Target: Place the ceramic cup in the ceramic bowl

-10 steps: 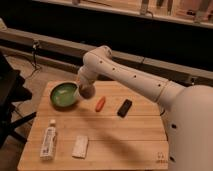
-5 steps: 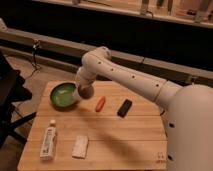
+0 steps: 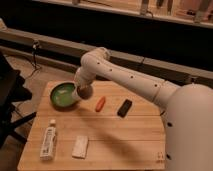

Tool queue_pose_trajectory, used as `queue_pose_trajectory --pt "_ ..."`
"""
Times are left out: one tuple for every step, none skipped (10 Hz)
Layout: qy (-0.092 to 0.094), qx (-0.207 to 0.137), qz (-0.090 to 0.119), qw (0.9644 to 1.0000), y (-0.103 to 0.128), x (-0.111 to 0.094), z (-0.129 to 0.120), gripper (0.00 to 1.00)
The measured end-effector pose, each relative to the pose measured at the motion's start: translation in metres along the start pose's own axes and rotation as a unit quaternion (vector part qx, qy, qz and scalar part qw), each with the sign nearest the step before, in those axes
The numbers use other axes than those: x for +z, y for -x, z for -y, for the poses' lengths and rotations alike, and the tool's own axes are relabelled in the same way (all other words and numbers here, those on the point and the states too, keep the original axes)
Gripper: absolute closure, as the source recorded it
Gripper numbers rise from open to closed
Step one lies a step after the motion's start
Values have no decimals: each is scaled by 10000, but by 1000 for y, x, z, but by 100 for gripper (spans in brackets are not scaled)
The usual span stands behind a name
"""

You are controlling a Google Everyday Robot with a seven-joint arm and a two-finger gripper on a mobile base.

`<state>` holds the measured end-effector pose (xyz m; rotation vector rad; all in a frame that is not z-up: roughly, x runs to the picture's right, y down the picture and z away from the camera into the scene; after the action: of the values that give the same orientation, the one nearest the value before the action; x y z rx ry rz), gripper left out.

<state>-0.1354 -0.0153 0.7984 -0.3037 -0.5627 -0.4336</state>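
Note:
The green ceramic bowl (image 3: 61, 95) sits at the back left of the wooden table (image 3: 125, 137). My gripper (image 3: 83, 91) hangs at the end of the white arm, right at the bowl's right rim. It is shut on a small round, dark-centred thing that looks like the ceramic cup (image 3: 84, 93), held just above table level beside the rim. The cup is outside the bowl's hollow, and the wrist partly hides it.
An orange carrot-like object (image 3: 100, 103) lies just right of the gripper. A black block (image 3: 124, 108) lies further right. A white tube (image 3: 49, 141) and a white packet (image 3: 80, 146) lie near the front left. A dark frame stands off the left edge.
The gripper with the cup has moved a little left and down, closer to the bowl's right rim. Nothing else on the table has moved.

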Motion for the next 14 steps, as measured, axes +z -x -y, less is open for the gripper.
queue_pose_trajectory --pt "-4 -4 -2 10000 -1 1 0 99" --pt "-7 -20 0 10000 -1 3 0 99" --pt "-6 -26 4 10000 -1 4 0 99" --pt "-3 -35 5 10000 -1 4 1 99" --pt "3 -41 7 10000 -1 5 1 99" --pt "9 -52 12 10000 0 6 2 99" --pt "14 -70 16 10000 2 8 3 99" --pt "10 -84 17 10000 2 8 4 99" --pt "11 -90 20 10000 2 10 4 99" --pt "4 -92 20 10000 1 10 5 99" --pt "6 -98 20 10000 1 10 6 99" --pt "9 -114 26 9999 2 12 7 99" --pt "7 -131 33 9999 3 13 8 99" --pt "7 -146 38 9999 5 14 9 99"
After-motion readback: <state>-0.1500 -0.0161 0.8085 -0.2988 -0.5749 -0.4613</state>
